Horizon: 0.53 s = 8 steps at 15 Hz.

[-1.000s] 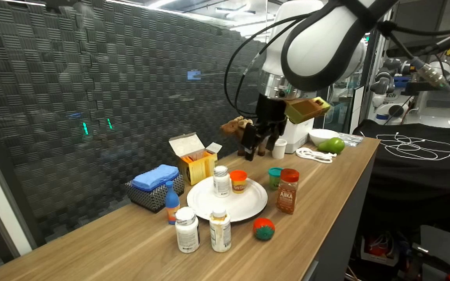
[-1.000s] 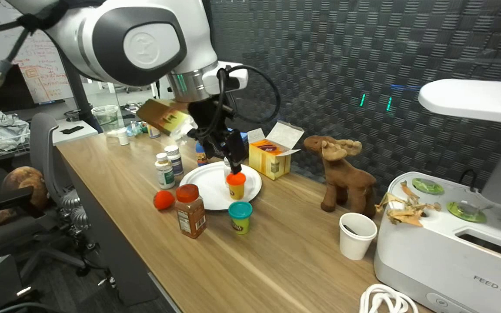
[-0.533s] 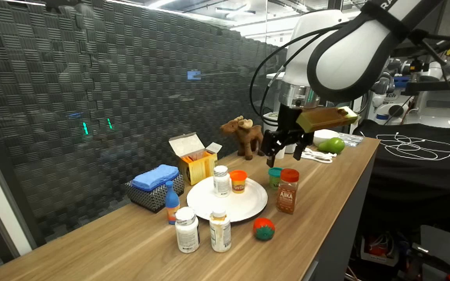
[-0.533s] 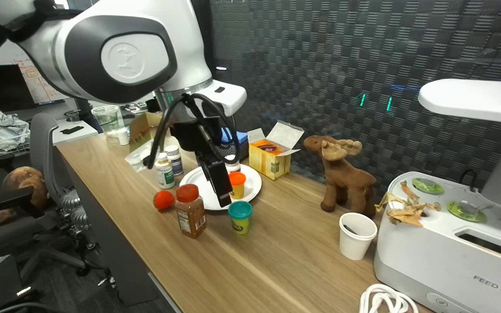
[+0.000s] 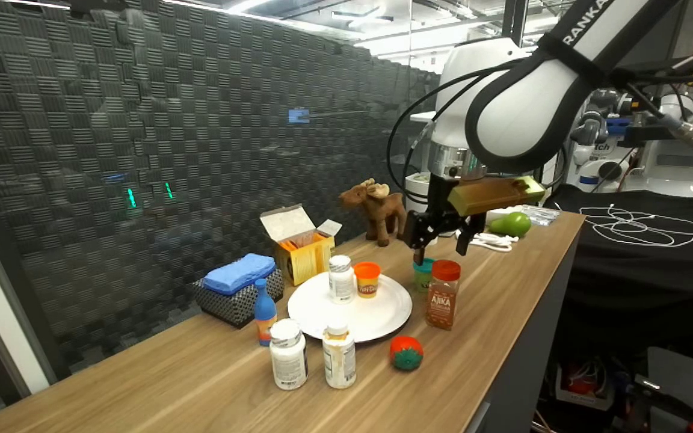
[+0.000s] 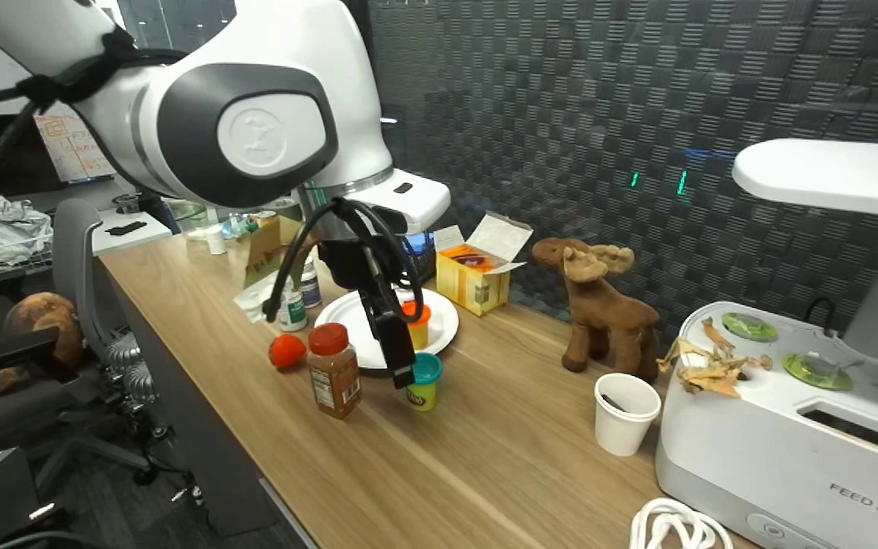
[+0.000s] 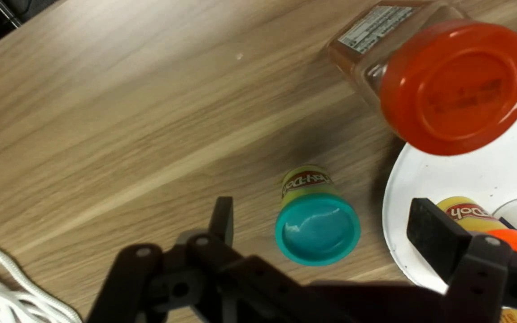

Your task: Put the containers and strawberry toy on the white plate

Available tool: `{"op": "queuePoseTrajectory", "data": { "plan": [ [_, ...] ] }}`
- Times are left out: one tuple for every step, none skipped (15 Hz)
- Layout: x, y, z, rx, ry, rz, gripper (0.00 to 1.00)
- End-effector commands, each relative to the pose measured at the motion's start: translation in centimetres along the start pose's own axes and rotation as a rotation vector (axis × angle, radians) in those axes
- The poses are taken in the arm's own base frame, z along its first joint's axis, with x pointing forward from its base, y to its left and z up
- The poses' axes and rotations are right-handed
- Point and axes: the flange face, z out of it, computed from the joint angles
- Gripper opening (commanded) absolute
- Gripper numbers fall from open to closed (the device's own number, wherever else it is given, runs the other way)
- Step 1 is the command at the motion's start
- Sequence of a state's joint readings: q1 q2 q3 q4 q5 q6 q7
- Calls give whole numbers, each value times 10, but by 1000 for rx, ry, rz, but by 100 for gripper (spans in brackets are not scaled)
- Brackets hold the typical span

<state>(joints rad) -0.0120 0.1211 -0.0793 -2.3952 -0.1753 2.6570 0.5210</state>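
Note:
My gripper point(image 7: 321, 208) stands open just above the teal-lidded container point(image 7: 317, 229), whose lid shows between the spread fingers without touching them. To one side is the white plate point(image 5: 382, 319), bearing a white bottle point(image 5: 341, 281) and the orange-lidded container point(image 5: 367, 282). In the wrist view, one finger point(image 7: 438, 237) hangs over the plate's edge and partly hides that orange-lidded container. The brown spice jar point(image 5: 441, 305) with its red cap is upright near the teal one. Two more white bottles point(image 5: 289, 361) and the strawberry toy point(image 5: 406, 353) rest on the table beside the plate.
Around the plate are a blue bottle point(image 5: 264, 313), a patterned box with blue cloth point(image 5: 238, 273) and an opened yellow carton point(image 5: 307, 255). A toy moose point(image 6: 599, 305), a paper cup point(image 6: 626, 415), white rope point(image 6: 675, 526) and a white appliance point(image 6: 774, 450) stand farther along.
From above the plate area my gripper has moved across and come down over the teal-lidded container. Its jaws stay apart, and the objects on the table have not moved.

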Motion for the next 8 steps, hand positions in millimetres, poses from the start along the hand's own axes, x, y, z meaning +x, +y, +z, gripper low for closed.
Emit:
{"op": "queuePoseTrajectory", "data": {
  "plan": [
    [22,-9,16,7,-30,13,100],
    [27,-10,20,13,-35,15,100],
    [31,-11,24,16,-42,21,100],
    [36,-12,28,19,-52,28,100],
    [40,-11,31,15,-60,37,100],
    [43,-10,34,10,-64,43,100],
    [46,-9,35,0,-64,50,75],
    [49,-6,34,-11,-63,58,73]
  ]
}}
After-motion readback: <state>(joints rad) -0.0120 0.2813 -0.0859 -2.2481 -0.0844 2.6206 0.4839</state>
